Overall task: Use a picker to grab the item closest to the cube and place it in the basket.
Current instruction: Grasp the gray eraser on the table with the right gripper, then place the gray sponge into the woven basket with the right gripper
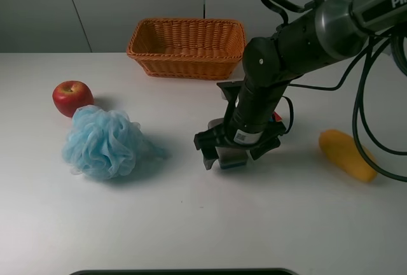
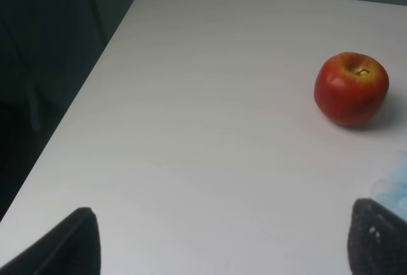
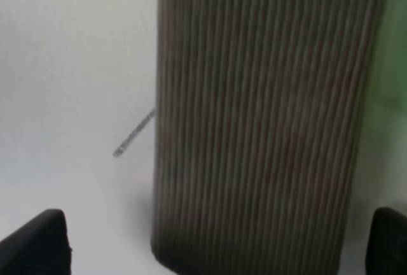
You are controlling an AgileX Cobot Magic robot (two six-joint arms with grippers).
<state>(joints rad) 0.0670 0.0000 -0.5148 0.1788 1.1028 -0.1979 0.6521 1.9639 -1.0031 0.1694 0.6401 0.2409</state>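
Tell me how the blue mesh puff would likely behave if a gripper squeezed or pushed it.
The blue mesh puff is gathered, ruffled netting, so it would probably squash when squeezed rather than resist. It looks airy, so it is likely light for its bulk. Its frilly underside sits broadly on the table, so a push would probably slide it, not roll it.
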